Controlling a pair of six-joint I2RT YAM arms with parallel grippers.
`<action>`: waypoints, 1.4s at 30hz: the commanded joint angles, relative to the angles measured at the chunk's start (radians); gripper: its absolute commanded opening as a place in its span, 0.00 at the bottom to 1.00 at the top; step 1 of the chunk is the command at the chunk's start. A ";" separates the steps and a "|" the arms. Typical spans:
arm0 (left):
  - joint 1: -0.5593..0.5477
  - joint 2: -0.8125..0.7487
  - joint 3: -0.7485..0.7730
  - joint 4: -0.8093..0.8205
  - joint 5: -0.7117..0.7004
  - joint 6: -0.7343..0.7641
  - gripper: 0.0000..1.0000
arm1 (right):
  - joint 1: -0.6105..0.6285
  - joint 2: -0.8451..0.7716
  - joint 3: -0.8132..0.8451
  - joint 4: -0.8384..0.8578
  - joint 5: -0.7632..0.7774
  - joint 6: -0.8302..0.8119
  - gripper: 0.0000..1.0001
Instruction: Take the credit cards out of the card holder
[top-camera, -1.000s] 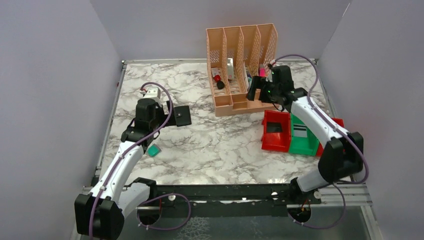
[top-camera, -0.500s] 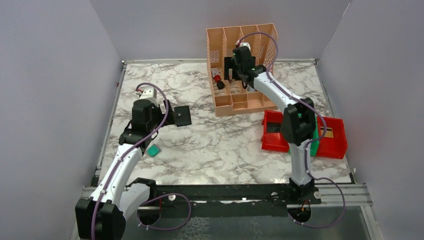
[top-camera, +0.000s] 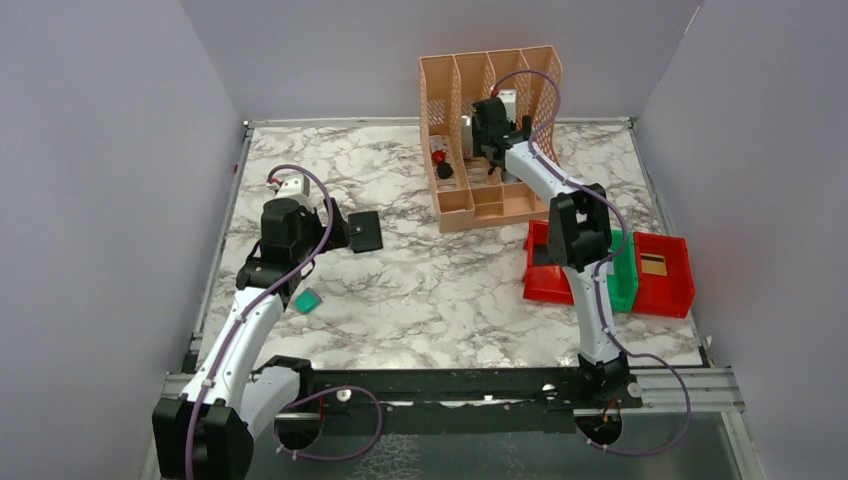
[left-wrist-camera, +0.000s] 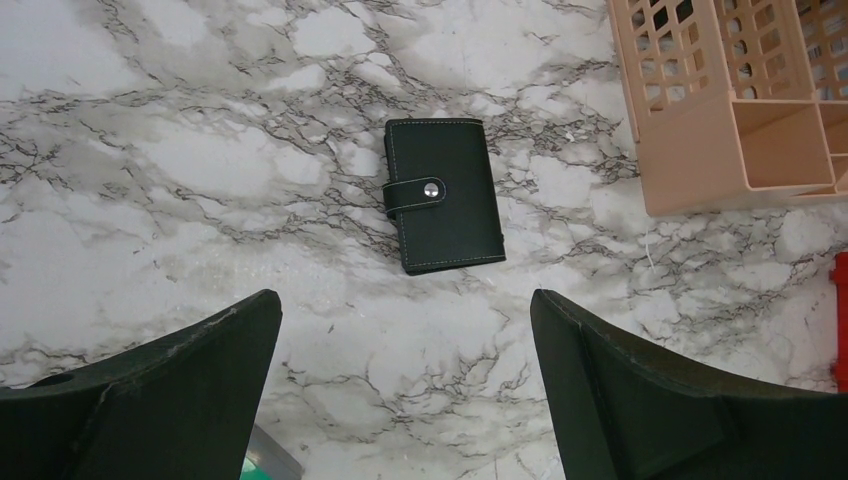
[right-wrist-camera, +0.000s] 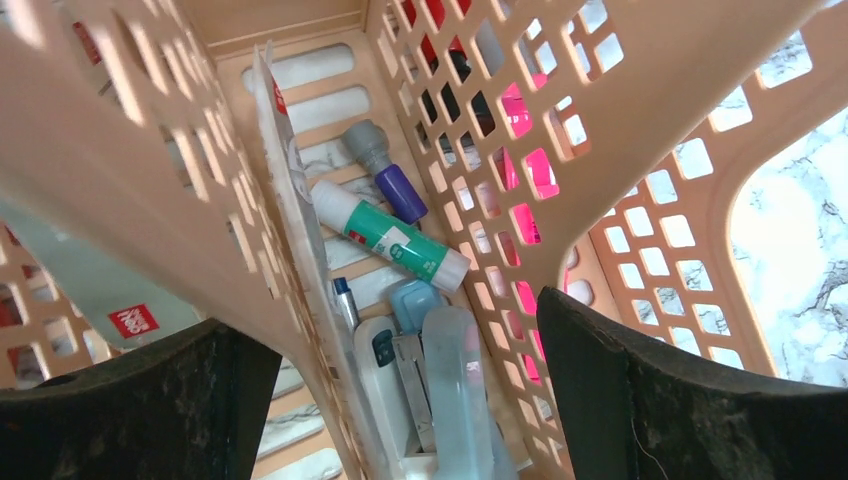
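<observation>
We see the card holder (top-camera: 365, 231) closed on the table (top-camera: 430, 290), left of frame centre, before our wide-open left end effector (left-wrist-camera: 402, 310). Our right end effector (right-wrist-camera: 400, 335) gapes over the peach organizer (top-camera: 480, 208).

Bare desk (left-wrist-camera: 150, 170) rings the card holder (left-wrist-camera: 443, 194) on all sides, and the organizer (left-wrist-camera: 730, 110) stands apart to its right. The left end effector (left-wrist-camera: 402, 305), spread wide above, has open passage down. The right end effector (right-wrist-camera: 405, 330) is hemmed between the organizer's lattice walls, with a glue stick (right-wrist-camera: 390, 240) crowding the slot below.
</observation>
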 joint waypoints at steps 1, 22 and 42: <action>0.010 0.005 -0.005 0.032 0.038 -0.013 0.99 | -0.078 -0.035 -0.018 -0.009 0.074 0.062 0.99; 0.019 0.005 -0.003 0.031 0.063 -0.021 0.99 | -0.152 -0.697 -0.649 0.063 -0.800 0.089 0.98; 0.024 0.003 -0.003 0.031 0.072 -0.018 0.99 | -0.026 -0.589 -0.869 0.234 -0.982 0.235 0.84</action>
